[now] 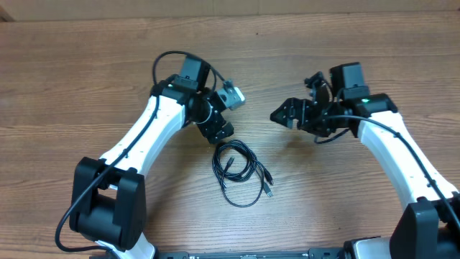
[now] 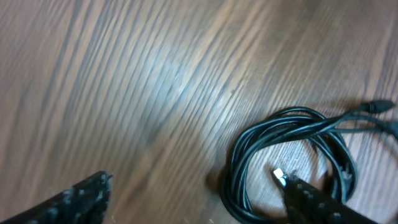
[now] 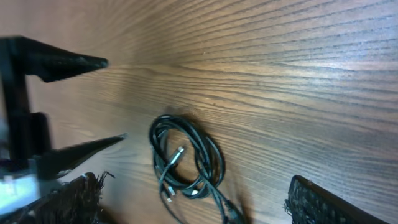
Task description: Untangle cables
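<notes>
**Left fingers (image 2: 314, 199) wide, cables (image 2: 292, 140) coiled below**

1 tip hangs over them; touching or not, I can't tell. Right fingers (image 3: 326, 202) gape too, empty. Cables lie on the tabletop (image 2: 155, 74), between left and right. Smart play: pinch 1 plug end (image 2: 278, 172), not the bundle.
</notes>
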Tool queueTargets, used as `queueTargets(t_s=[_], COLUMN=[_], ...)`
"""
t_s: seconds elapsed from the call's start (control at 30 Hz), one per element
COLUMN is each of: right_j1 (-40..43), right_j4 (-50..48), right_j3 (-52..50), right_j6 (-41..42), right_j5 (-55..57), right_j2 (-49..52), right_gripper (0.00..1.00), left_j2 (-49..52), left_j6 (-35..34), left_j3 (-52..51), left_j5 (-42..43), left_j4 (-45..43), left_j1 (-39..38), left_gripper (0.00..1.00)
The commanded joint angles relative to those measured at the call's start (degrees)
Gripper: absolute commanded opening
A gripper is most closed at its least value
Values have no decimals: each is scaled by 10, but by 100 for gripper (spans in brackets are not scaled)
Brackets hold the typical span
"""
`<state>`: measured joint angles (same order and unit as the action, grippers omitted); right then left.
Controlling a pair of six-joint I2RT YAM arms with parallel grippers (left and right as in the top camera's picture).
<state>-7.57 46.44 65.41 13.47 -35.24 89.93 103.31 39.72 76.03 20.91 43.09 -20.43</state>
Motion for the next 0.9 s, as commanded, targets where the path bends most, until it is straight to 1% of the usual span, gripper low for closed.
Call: queueTargets(t_s=[0.0,0.17,0.2,0.37,0.5,0.77,0.87], right_j1=[23,31,31,31,31,31,31], right_j4=[3,7,7,7,8,6,5], right_j3=[14,14,14,14,14,14,14], right_j6=[0,0,0,0,0,1,0], right_j5=[-67,-73,-73,-73,-73,-73,-73], right_j2=[-12,-12,-12,-12,-12,-12,-12], right_gripper=[95,94,94,94,94,94,94], left_j2=[5,5,5,5,5,24,40], left_j6=[125,135,135,134,124,118,99], left_j3=[-24,-80,-97,-135,-156,-167,-167], left_j5=[20,20,21,26,28,31,35], left_j4=[-10,-74,-92,-144,-179,-205,-205], left_j1=[-20,-39,-43,-47,-47,-47,-48], left_gripper=[82,67,59,56,50,47,49])
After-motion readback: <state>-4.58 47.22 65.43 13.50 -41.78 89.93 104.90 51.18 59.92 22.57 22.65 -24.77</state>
